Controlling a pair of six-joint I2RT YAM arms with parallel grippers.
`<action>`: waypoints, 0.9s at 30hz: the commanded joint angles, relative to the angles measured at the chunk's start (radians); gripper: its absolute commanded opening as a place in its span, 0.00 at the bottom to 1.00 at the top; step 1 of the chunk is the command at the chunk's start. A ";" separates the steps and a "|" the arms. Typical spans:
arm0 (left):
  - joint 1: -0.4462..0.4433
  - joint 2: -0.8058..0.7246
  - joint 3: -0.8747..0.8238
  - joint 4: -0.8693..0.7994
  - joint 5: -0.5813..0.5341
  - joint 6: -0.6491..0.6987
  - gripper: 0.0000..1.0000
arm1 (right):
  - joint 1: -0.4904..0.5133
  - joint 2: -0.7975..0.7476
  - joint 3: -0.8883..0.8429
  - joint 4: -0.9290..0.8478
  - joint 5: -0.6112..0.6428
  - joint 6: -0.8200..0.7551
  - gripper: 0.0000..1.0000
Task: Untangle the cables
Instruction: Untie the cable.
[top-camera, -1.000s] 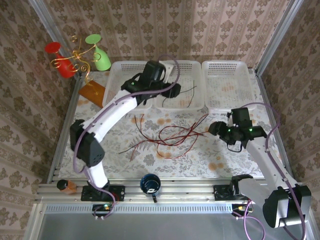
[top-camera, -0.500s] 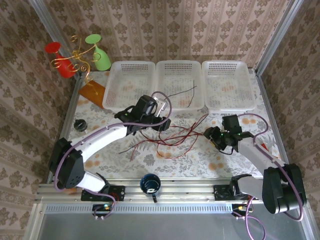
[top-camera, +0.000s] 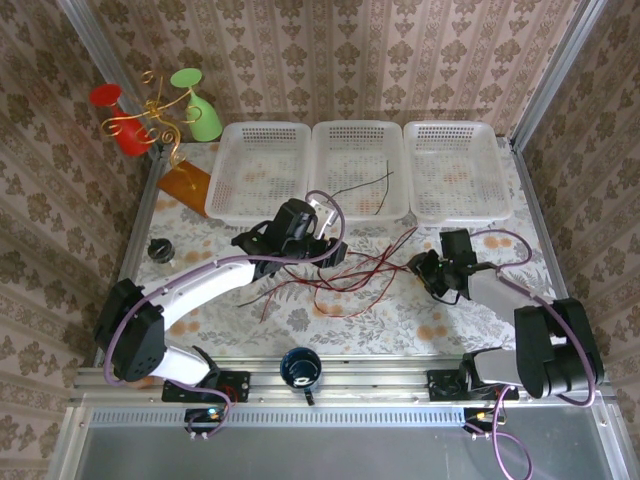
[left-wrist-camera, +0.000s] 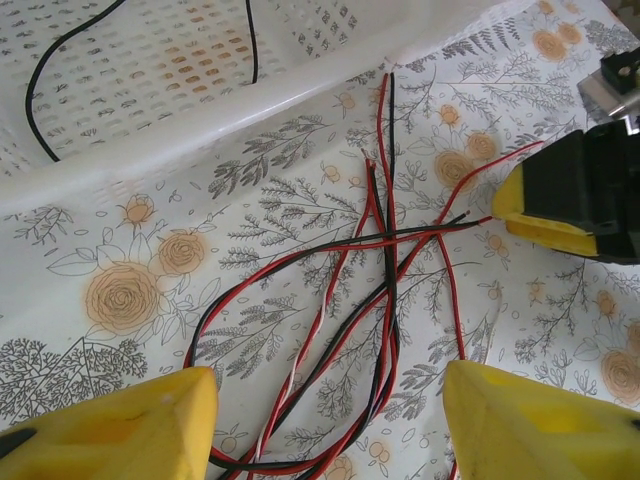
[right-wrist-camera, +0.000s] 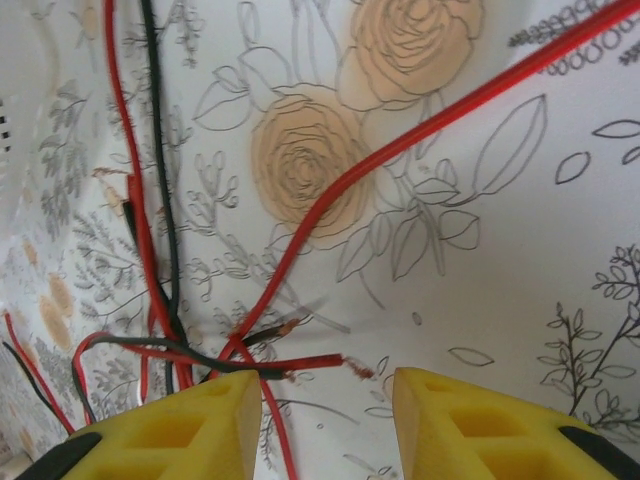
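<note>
Cables (top-camera: 350, 272): a loose tangle of thin red and black strands lying flat at the table centre, just in front of the middle basket (top-camera: 360, 128). Several strands cross one another mid-bundle. In the right wrist view, frayed ends (right-wrist-camera: 300, 362) rest on the cloth just ahead of the fingers.

Left gripper (top-camera: 325, 252): over the left part of the tangle, yellow fingers (left-wrist-camera: 120, 430) spread wide, nothing between them. The strands lie on the cloth below.

Right gripper (top-camera: 420, 268): low at the tangle's right end, fingers apart with a clear gap, pinching nothing.

Surface: white tablecloth (top-camera: 400, 320) printed with orange roses and grey ferns.

Room: beige damask wallpaper (top-camera: 400, 60) on three sides, metal posts at the corners.

Containers: three white perforated baskets in a row along the far edge, namely the left basket (top-camera: 225, 170), the middle one and the right basket (top-camera: 455, 128). The middle one holds two black cables (left-wrist-camera: 40, 90). A dark blue mug (top-camera: 300, 368) sits at the near rail. Red and green glasses (top-camera: 150, 110) hang on a gold wire stand in the far-left corner.
</note>
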 joint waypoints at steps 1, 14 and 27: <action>-0.007 -0.011 -0.005 0.015 0.016 -0.012 0.62 | 0.004 0.031 -0.022 0.057 0.013 0.027 0.39; -0.011 -0.038 0.003 -0.024 -0.009 0.000 0.61 | 0.003 0.110 -0.011 0.126 0.007 0.033 0.31; -0.025 -0.057 0.011 -0.044 -0.027 0.012 0.61 | 0.003 0.091 0.022 0.101 0.047 -0.006 0.27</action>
